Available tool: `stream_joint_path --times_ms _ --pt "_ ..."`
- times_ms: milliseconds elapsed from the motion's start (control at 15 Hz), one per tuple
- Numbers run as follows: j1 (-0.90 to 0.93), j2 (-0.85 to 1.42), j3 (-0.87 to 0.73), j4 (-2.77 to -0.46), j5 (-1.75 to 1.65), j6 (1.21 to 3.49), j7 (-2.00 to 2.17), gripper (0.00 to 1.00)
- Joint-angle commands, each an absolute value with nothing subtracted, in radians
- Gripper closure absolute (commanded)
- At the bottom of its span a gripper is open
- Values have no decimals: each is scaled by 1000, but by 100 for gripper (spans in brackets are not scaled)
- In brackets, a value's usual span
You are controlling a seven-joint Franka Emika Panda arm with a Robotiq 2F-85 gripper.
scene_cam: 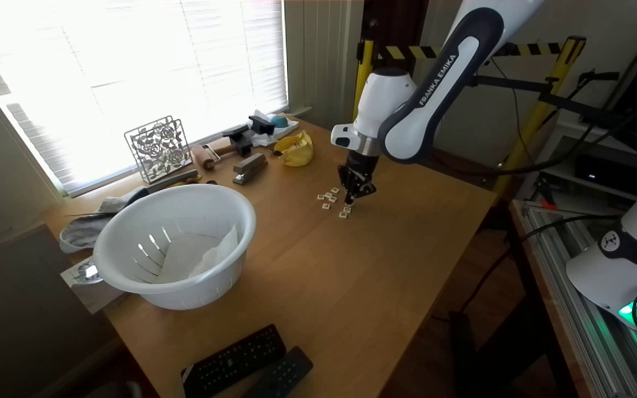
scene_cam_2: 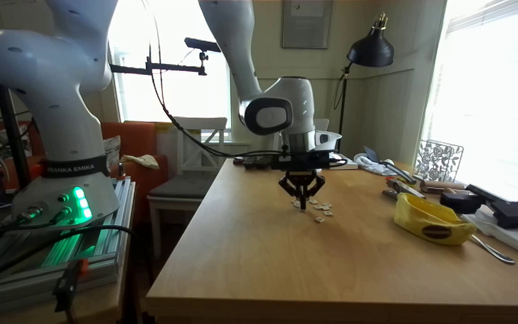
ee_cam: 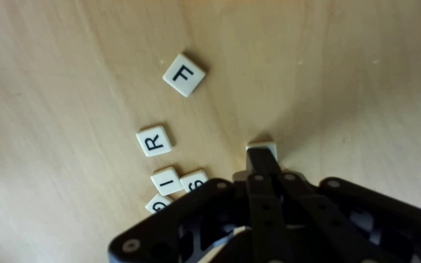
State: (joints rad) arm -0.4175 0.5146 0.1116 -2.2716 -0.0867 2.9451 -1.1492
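While I watch from my remote station, the black two-fingered gripper (scene_cam_2: 303, 206) points down, fully closed, fingertips together and holding nothing that I can see. Wrist view: it stands directly at a small square white tile (ee_cam: 272, 147), partly covered by the fingertips; whether they touch it, I cannot tell. Near it on the light-brown wooden table (ee_cam: 68, 109) lie an F tile (ee_cam: 184, 75), an R tile (ee_cam: 154, 141) and a close cluster: I tile (ee_cam: 167, 181), S tile (ee_cam: 193, 179), G tile (ee_cam: 157, 203).
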Motion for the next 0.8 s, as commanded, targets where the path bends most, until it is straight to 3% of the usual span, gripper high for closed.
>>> stream_joint_path --times_ms 0,733 --pt "-444 532 129 -2301 -95 2960 -1195 100" --pt "-641 504 310 -2328 10 2964 -1312 100"
